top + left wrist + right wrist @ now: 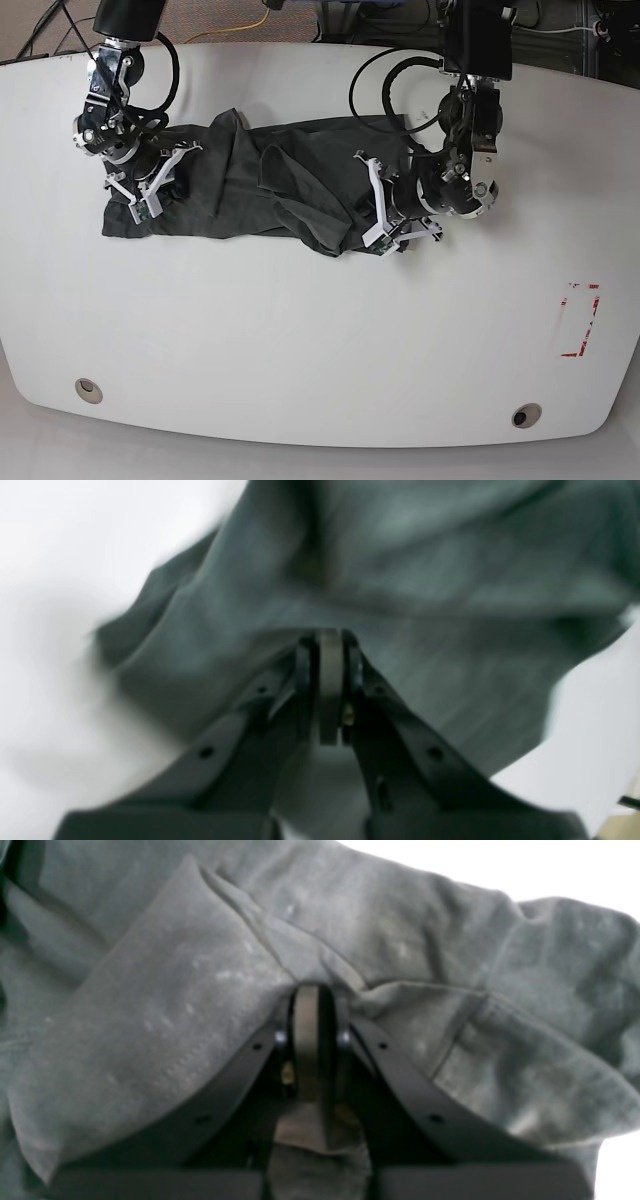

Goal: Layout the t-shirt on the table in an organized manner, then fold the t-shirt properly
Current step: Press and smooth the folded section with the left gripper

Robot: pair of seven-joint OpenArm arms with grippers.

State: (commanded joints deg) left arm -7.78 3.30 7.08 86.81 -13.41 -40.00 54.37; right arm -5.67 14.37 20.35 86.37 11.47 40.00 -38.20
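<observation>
The dark grey t-shirt (260,190) lies crumpled in a long band across the far half of the white table (300,340). At the band's right end, my left gripper (372,215) is shut above the cloth. The left wrist view is blurred; there the closed jaws (330,645) have no cloth between them. My right gripper (140,195) holds the band's left end. In the right wrist view its jaws (312,995) are closed on a hemmed edge of the t-shirt (165,1005), and fabric fills almost the whole frame.
A red tape rectangle (580,320) marks the table at the right. Two round grommet holes (88,388) (524,414) sit near the front edge. Cables run behind the table's far edge.
</observation>
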